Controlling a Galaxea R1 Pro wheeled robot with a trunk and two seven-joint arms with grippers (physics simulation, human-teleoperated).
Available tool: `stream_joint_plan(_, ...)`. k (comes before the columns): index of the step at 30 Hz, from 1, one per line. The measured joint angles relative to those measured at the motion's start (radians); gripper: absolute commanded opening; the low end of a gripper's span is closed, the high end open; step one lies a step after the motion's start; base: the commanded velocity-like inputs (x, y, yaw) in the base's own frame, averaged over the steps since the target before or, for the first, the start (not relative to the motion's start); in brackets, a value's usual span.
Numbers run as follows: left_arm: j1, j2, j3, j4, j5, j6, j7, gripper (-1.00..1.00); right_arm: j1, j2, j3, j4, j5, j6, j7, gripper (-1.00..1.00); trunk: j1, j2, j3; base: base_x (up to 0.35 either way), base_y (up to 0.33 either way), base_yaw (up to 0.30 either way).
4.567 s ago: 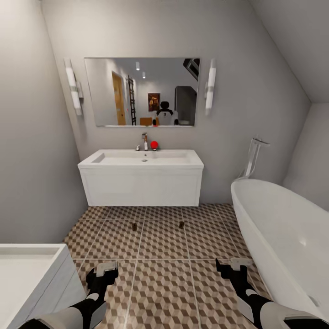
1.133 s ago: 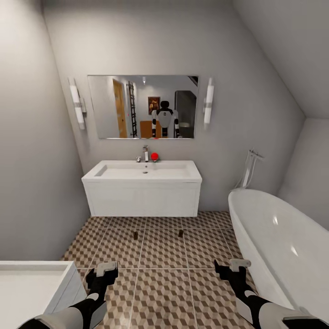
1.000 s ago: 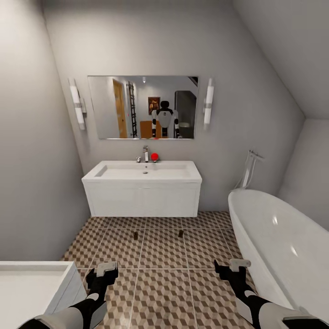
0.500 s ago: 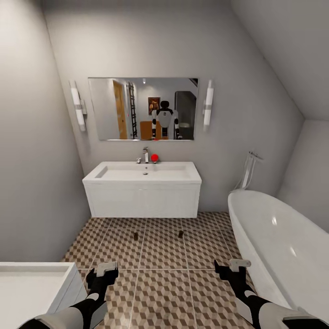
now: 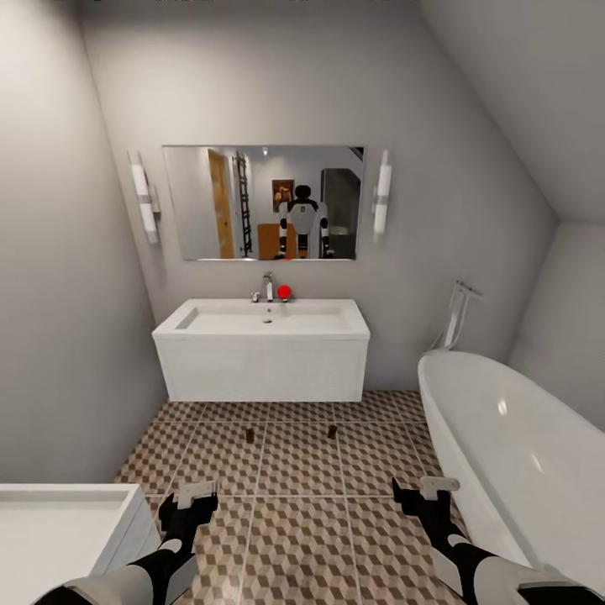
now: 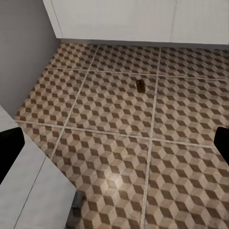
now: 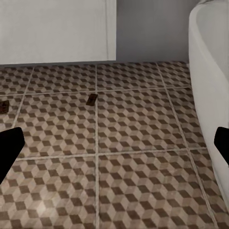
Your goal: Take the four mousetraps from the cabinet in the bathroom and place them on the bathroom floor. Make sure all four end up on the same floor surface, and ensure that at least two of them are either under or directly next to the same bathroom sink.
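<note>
Two small brown mousetraps (image 5: 249,434) (image 5: 332,431) lie apart on the cube-patterned bathroom floor (image 5: 302,470), just in front of the white wall-hung bathroom sink (image 5: 262,357). The left wrist view shows one mousetrap (image 6: 140,86); the right wrist view shows two mousetraps (image 7: 91,98) (image 7: 5,106). My left gripper (image 5: 186,504) and right gripper (image 5: 424,496) hang low over the tiles, well short of the traps. Both are open with nothing between the fingers (image 6: 9,148) (image 7: 220,140). The cabinet is out of view.
A long white bathtub (image 5: 512,437) runs along the right side. A white unit (image 5: 59,521) stands at the lower left beside my left arm. Above the sink hang a mirror (image 5: 265,202) and two wall lights; a red object (image 5: 284,291) sits by the tap.
The whole picture has shifted: the sink and mirror sit lower and look smaller, so the camera has risen. Both arms hold their pose and the traps have not moved.
</note>
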Motion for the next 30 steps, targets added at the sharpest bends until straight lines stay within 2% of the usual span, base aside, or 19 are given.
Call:
stream_joint_plan(10, 0.000, 0.000, 0.001, 0.000, 0.000, 0.000, 0.000, 1.00, 0.000, 0.002, 0.000, 0.000, 0.001, 0.000, 0.000, 1.00, -0.038, 0.070, 0.038, 0.000, 0.000, -0.174)
stream_joint_plan(30, -0.001, 0.000, 0.001, 0.000, 0.000, 0.000, 0.000, 1.00, -0.001, 0.002, 0.000, 0.000, 0.000, -0.001, 0.000, 1.00, -0.115, 0.209, 0.111, 0.000, 0.000, -0.257)
